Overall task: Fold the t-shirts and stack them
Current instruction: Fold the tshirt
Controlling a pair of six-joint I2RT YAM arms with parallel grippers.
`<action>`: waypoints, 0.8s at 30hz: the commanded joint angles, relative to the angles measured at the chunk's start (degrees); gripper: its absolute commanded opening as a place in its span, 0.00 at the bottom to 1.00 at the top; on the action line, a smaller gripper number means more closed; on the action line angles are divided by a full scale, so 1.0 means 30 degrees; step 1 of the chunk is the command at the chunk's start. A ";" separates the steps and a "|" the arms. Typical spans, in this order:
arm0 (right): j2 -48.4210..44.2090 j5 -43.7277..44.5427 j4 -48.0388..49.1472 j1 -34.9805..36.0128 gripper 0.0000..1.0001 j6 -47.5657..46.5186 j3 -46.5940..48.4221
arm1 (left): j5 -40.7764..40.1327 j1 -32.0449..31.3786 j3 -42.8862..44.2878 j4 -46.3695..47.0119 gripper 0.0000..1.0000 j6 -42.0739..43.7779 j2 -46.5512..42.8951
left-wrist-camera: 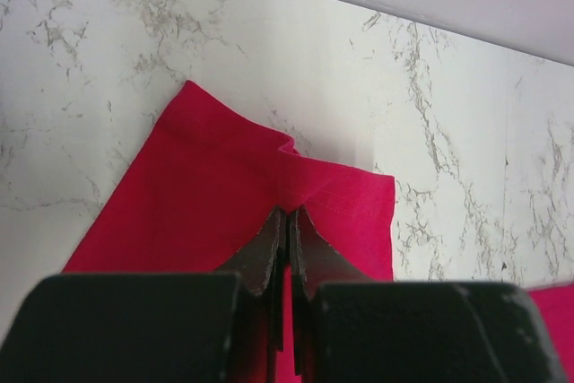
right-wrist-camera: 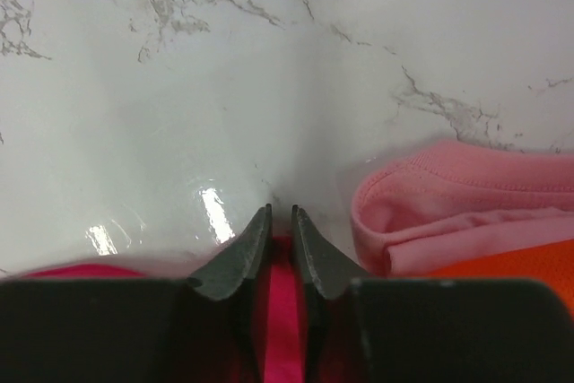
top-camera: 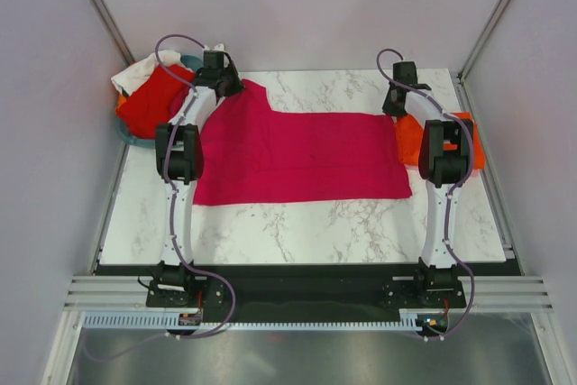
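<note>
At the far left we see a teal plastic basket (top-camera: 129, 135) with a smooth rounded rim, heaped with soft crumpled cotton: a white t-shirt (top-camera: 135, 72) on the far side and a red t-shirt (top-camera: 151, 102) spilling over the near side. Just right of it the left gripper (left-wrist-camera: 288, 213), its two dark tapered fingers pressed together, pinches the stitched hem of the sleeve of the magenta t-shirt (top-camera: 297, 155), and the cloth puckers into a small fold at the tips. Further right, the right gripper (right-wrist-camera: 280, 213) sits at the shirt's far right corner with its jaws only a sliver apart; a strip of magenta shows between them, but we cannot tell whether it is gripped. Beside those fingers lies a rolled edge of pale pink cloth (right-wrist-camera: 448, 195) with a double-stitched seam, resting on the orange t-shirt (top-camera: 467, 143), which lies folded at the table's right edge, partly under the right arm. The table (top-camera: 315, 227) is glossy white marble with grey veins, catching lamp glare in the right wrist view, and it stands in a booth of plain pale walls (top-camera: 306, 6) with metal corner posts. The magenta t-shirt is spread flat across the middle of the table between the two arms, a broad matte rectangle with faint creases, one sleeve jutting at the far left corner.
</note>
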 commanded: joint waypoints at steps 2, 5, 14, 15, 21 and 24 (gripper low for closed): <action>-0.0408 -0.0246 -0.0627 0.0007 0.10 0.0134 0.0798 | -0.0492 -0.0021 0.0591 0.0947 0.02 0.0084 -0.0308; -0.0582 -0.0186 -0.0627 -0.0022 0.00 0.0076 0.1034 | -0.0697 -0.0050 0.0007 0.0919 0.02 0.0319 -0.0747; -0.2428 -0.0507 -0.0071 0.0007 0.00 0.0251 -0.0283 | -0.2307 -0.0811 -0.2015 0.0948 0.02 0.1754 -0.2619; -0.2545 -0.0914 -0.0012 0.0036 0.00 0.0281 -0.0400 | -0.2541 -0.0986 -0.2191 0.0948 0.02 0.2016 -0.2797; -0.3424 -0.1270 0.0046 0.0007 0.00 0.0486 -0.1074 | -0.3773 -0.1367 -0.3451 0.1065 0.02 0.2866 -0.4114; -0.3805 -0.1124 0.0017 0.0036 0.00 0.0515 -0.1543 | -0.4505 -0.1515 -0.3978 0.1036 0.02 0.3220 -0.4497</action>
